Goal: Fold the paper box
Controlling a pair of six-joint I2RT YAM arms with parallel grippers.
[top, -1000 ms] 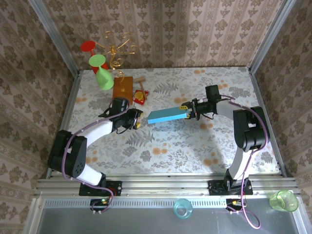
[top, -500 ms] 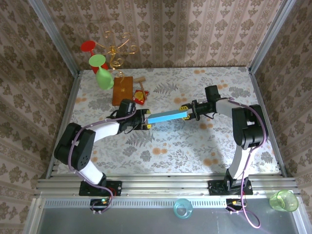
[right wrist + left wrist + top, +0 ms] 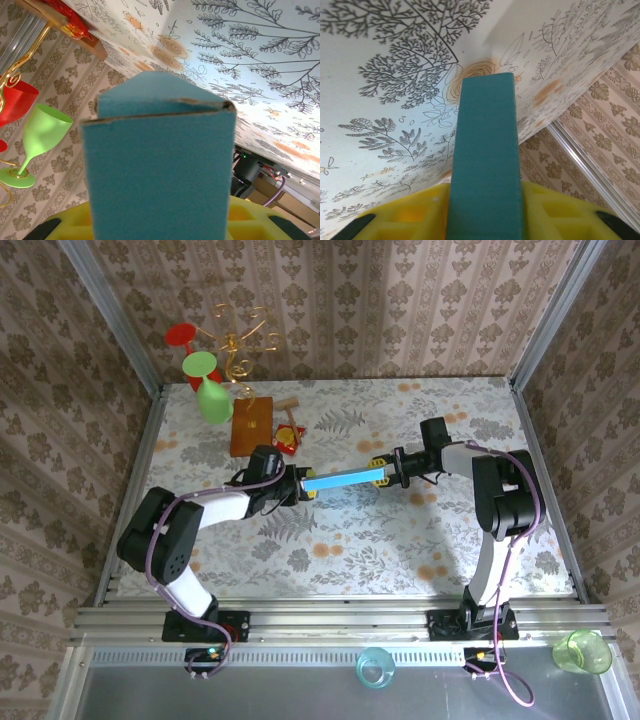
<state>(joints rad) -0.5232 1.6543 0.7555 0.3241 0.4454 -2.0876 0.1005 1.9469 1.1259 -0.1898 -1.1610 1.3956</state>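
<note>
The paper box [image 3: 345, 479], light blue, hangs above the middle of the table as a long narrow bar between the two arms. My left gripper [image 3: 301, 486] is shut on its left end, and in the left wrist view the box [image 3: 485, 150] sits tight between the yellow fingers [image 3: 405, 220]. My right gripper [image 3: 386, 472] is shut on the right end. In the right wrist view the box [image 3: 157, 165] stands between the yellow fingers [image 3: 245, 217], with a flap seam across its far end.
An orange-brown wooden board [image 3: 251, 423], a small red-and-yellow object [image 3: 288, 439] and a small wooden piece [image 3: 287, 403] lie at the back left. A green goblet and a red cup [image 3: 181, 335] hang on a gold stand [image 3: 238, 345]. Two cups [image 3: 375, 668] [image 3: 582, 651] stand in front of the rail.
My left gripper has moved right to the box's left end and closed on it. The box has turned from a slanted face to a thin level bar.
</note>
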